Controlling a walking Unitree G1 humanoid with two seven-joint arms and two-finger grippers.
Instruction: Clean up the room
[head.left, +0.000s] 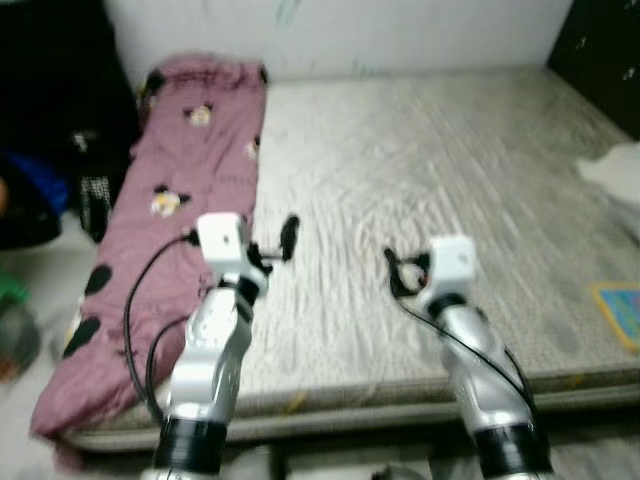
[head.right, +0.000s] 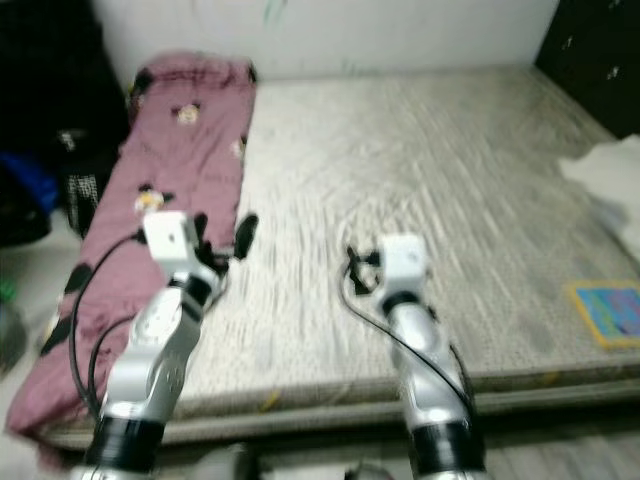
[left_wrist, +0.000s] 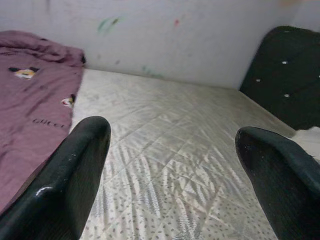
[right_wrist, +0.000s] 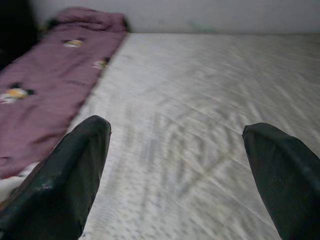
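Left eye view looks down on a bare quilted mattress that runs back to a white wall. A purple blanket with small cartoon prints lies in a long bundle along the mattress's left edge, its far end bunched up against the wall and its near end drooping over the front corner. Both silver arms reach forward over the near edge. The left gripper hangs just beside the blanket's inner edge, its fingers spread wide apart with nothing between them; the left wrist view looks between them across the mattress to the wall and a dark tufted headboard. The right gripper hovers above the middle of the near part of the mattress, its fingers likewise wide apart and empty. On the mattress's right edge lies a white cloth, and nearer the front right corner a flat blue item with a yellow border, too blurred to identify. Dark clothing or bags are piled on the floor to the left of the bed.
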